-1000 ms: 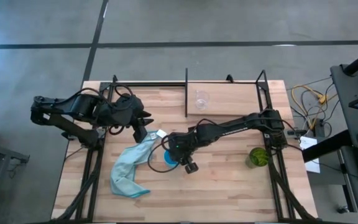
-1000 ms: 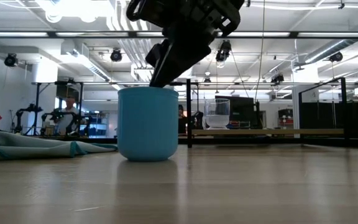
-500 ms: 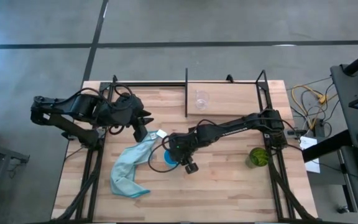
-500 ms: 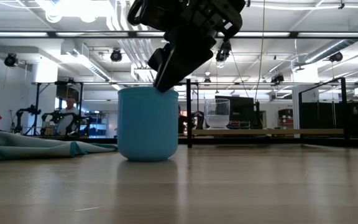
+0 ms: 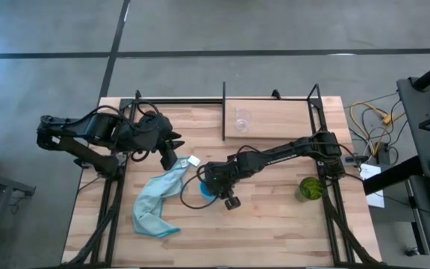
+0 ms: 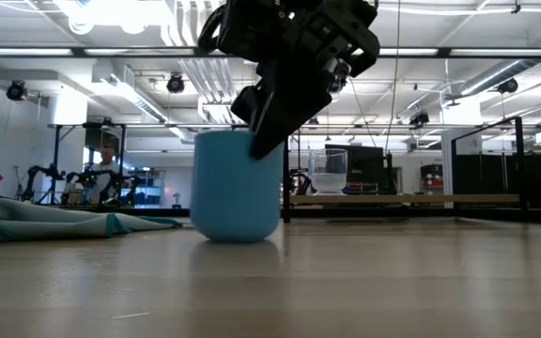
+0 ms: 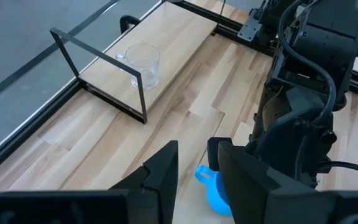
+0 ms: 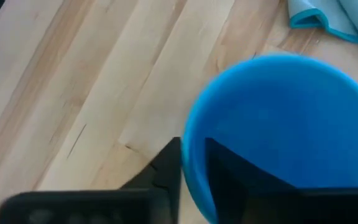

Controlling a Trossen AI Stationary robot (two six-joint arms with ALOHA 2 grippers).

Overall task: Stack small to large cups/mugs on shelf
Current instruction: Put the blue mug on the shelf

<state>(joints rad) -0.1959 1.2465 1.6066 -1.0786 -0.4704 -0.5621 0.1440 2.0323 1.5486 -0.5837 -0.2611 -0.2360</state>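
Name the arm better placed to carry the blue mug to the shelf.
Right. The right gripper already straddles the blue mug rim, one finger inside and one outside. The left gripper waits beside the cloth, away from the shelf.

We see a bright blue mug (image 6: 236, 187) standing on the wooden tabletop (image 6: 346, 282), a dark gripper (image 6: 272, 117) reaching over its rim (from above), and crumpled light blue cloth (image 6: 59, 221) at left.
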